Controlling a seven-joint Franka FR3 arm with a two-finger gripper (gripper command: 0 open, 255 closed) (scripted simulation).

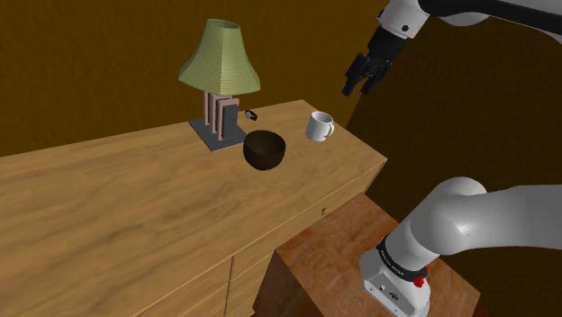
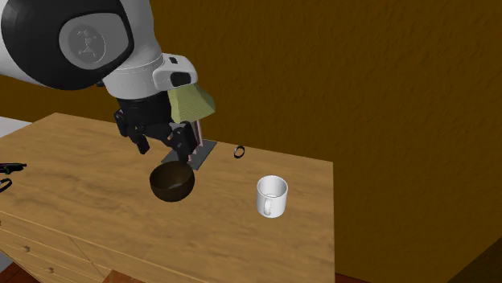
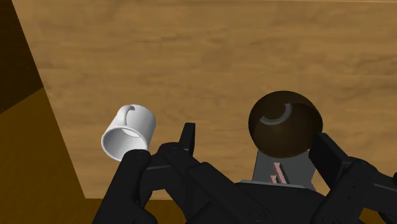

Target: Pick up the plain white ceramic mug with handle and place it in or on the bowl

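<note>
1. Hovering above the bench (image 1: 108,207), the end effector (image 1: 358,88) is hanging in the air over the far right corner in the shoulder view, touching nothing.
2. Its fingers are standing wide apart and holding nothing.
3. The white mug (image 1: 319,126) is sitting upright on the bench near that corner, below the end effector, with its handle pointing to the shoulder view's right.
4. The dark brown bowl (image 1: 265,149) is sitting on the bench to the shoulder view's left of the mug, near it but not touching.
5. A lamp (image 1: 221,58) with a green shade is standing just behind the bowl on a grey base.
6. A small dark ring (image 1: 251,115) is lying beside the lamp base, between lamp and mug.
7. In the wrist view, mug and bowl are both showing past the fingertips, the mug off to one side and the bowl between the fingers but far below them.
8. The arm's wooden stand (image 1: 333,252) is sitting against the bench front.
</note>
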